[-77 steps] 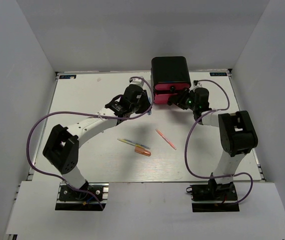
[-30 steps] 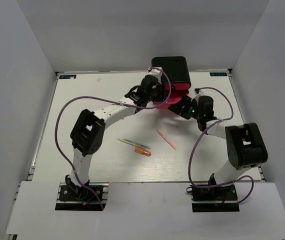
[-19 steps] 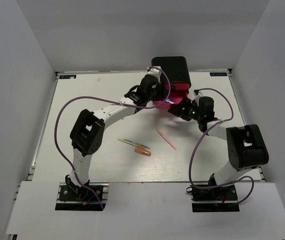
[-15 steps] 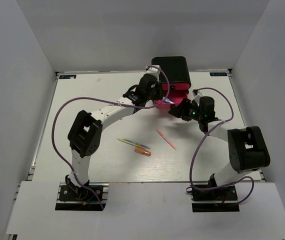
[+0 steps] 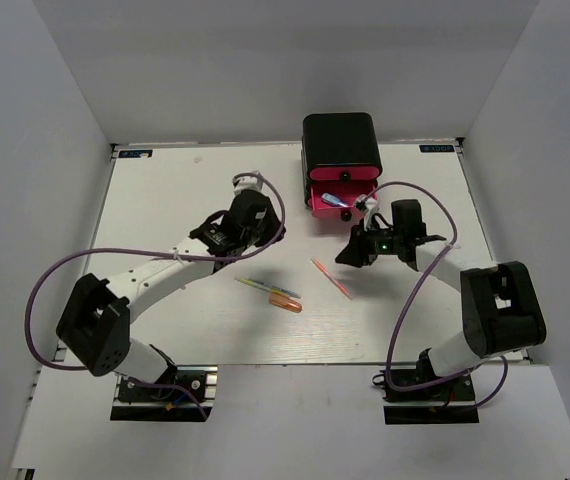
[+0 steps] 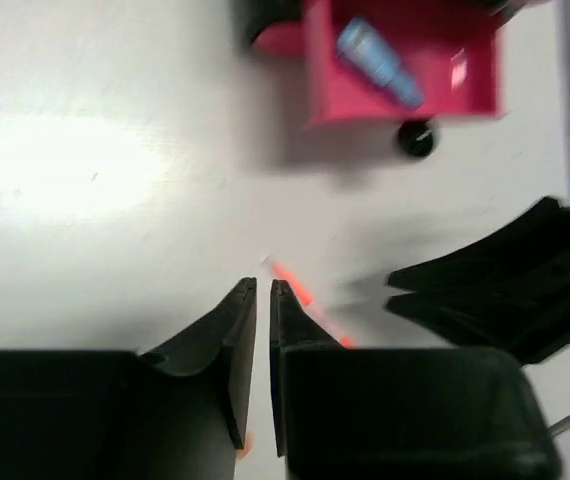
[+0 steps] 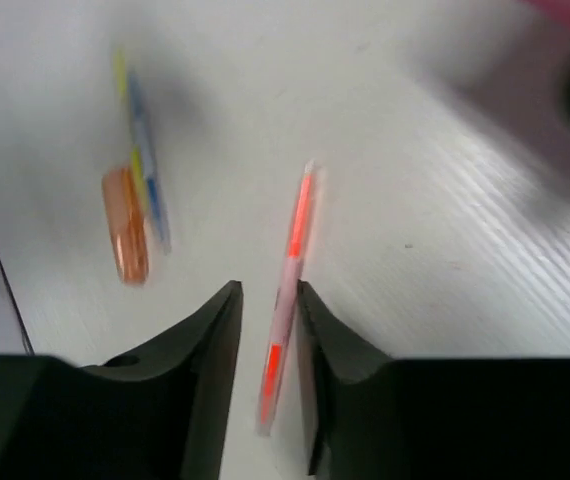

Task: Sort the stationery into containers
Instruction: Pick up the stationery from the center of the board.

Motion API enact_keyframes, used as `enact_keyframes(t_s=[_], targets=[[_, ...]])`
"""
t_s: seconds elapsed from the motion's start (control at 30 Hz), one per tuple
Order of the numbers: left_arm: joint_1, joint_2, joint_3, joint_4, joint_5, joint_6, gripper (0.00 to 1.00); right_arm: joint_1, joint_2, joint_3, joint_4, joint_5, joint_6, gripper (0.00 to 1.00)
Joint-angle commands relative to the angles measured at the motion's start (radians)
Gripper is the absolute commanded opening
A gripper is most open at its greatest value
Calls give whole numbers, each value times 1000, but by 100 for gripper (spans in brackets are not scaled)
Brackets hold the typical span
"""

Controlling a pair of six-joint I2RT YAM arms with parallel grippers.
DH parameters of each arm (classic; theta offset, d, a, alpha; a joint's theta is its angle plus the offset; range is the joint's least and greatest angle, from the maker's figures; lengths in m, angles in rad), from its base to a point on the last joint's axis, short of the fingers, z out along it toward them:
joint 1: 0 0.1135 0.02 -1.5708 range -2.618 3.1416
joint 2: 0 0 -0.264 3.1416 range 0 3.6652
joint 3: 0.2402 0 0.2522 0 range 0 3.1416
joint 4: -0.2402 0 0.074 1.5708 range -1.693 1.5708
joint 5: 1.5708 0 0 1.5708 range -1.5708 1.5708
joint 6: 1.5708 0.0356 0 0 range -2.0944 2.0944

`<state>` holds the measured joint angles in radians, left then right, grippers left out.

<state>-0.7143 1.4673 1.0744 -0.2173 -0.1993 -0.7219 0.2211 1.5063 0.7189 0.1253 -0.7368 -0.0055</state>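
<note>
So far only one blue item (image 6: 377, 62) lies in the pulled-out pink drawer (image 6: 350, 100) of the black cabinet (image 5: 340, 140). The pink pen (image 7: 295, 235), the yellow-blue pen (image 7: 145, 170) and an orange piece (image 7: 125, 238) wait on the table (image 5: 165, 200). The left gripper (image 6: 263, 290) is almost closed and empty. The right gripper (image 7: 268, 292) hangs over the pink pen, jaws slightly apart, not gripping it.

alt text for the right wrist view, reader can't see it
Two black fingers frame the near end of a pink-and-orange pen lying on a white table. To the left lie a blue-and-yellow pen and a short orange item.
</note>
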Motion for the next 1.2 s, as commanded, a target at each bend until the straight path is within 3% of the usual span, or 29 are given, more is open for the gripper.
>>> enact_keyframes(t_s=[0.0,0.13,0.23,0.4,0.57,0.9,1.17], targets=[[6,-64,-62,-96,-20,-152,41,59,-18,79,-256,-211,-435,37],[6,-99,-105,-129,-20,-191,58,132,-9,132,-569,-302,-889,55],[6,-126,-126,-149,-35,-227,59,227,-12,137,-604,-262,-984,60],[15,-171,-137,-195,-98,-238,61,316,6,108,-475,-155,-883,61],[15,-235,-146,-273,-201,-292,70,412,41,74,-311,-6,-726,63],[15,-369,-211,-367,-293,-376,72,538,111,114,-311,155,-660,53],[15,-429,-238,-442,-321,-418,72,607,164,119,-213,287,-568,51]])
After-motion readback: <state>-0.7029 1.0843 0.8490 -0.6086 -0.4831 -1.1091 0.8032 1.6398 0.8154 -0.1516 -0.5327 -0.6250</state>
